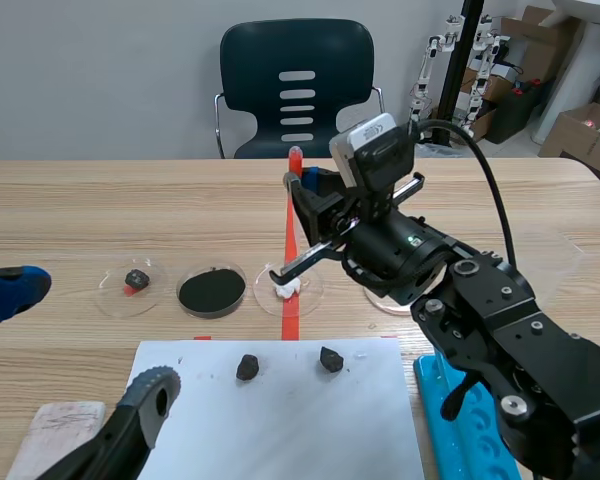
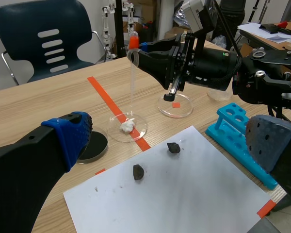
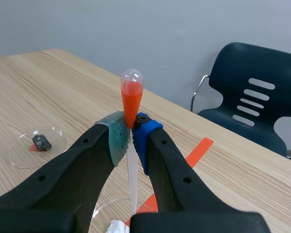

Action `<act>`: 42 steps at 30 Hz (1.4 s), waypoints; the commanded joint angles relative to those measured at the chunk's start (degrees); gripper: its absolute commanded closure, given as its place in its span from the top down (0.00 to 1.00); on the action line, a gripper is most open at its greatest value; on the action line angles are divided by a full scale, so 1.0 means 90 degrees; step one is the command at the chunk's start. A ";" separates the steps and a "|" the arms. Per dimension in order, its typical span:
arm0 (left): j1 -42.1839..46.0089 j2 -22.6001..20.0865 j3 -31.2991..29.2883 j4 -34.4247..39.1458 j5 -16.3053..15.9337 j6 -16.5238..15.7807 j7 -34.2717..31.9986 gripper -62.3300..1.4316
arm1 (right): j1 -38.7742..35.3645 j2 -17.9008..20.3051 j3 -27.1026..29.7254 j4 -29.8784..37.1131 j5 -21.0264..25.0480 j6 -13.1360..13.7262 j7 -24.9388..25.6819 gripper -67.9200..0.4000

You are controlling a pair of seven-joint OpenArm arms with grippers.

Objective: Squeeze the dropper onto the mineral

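Pinching the dropper [image 3: 132, 97] just under its bulb, the right gripper [image 3: 131, 131] has its green and blue pads pressed against the clear stem. The bulb above the pads is wrapped in orange tape below its clear top. The dropper stands almost upright, and its thin tip points down at the white mineral [image 1: 286, 290]. I can't make out whether the tip touches it. That pale lump lies in a clear dish [image 2: 143, 128] at the middle of the table, on the orange tape line.

The right arm comes in from the near right, rising above the table and reaching to the middle.

The left gripper [image 2: 172, 138] is held high at the near left with its fingers spread wide and nothing between them.

Left of the mineral's dish is a dish of black powder [image 1: 211, 291], and further left is a dish with a dark stone [image 1: 135, 280]. To the right, another clear dish [image 2: 175, 104] sits under the right arm. Nearer lies a white sheet [image 1: 280, 430] with two dark stones [image 1: 247, 367] on it, and a blue rack [image 2: 233, 131] sits just beside its right edge. A dark chair [image 1: 297, 85] stands at the far side of the table.
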State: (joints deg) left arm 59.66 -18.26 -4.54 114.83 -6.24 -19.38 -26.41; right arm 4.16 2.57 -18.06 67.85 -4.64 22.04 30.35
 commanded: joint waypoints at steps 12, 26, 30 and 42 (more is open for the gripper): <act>0.0017 0.0015 0.0012 0.0039 -0.0044 -0.0010 -0.0085 1.00 | -0.1183 0.0034 0.0017 0.2344 0.0114 -0.0022 -0.0789 0.02; 0.0017 0.0015 0.0012 0.0039 -0.0044 -0.0010 -0.0085 1.00 | -0.3048 0.0034 0.0600 0.4617 0.0138 -0.0024 -0.1506 0.02; 0.0017 0.0015 0.0012 0.0039 -0.0044 -0.0010 -0.0085 1.00 | -0.3572 0.0034 0.0792 0.4988 0.0138 -0.0024 -0.1506 0.02; 0.0017 0.0015 0.0012 0.0039 -0.0044 -0.0010 -0.0085 1.00 | -0.4505 0.0034 0.1144 0.5537 0.0189 -0.0022 -0.1396 0.02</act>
State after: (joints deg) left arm 59.66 -18.26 -4.54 114.83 -6.24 -19.35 -26.39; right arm -36.64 2.55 -8.19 116.27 -3.62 21.87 16.49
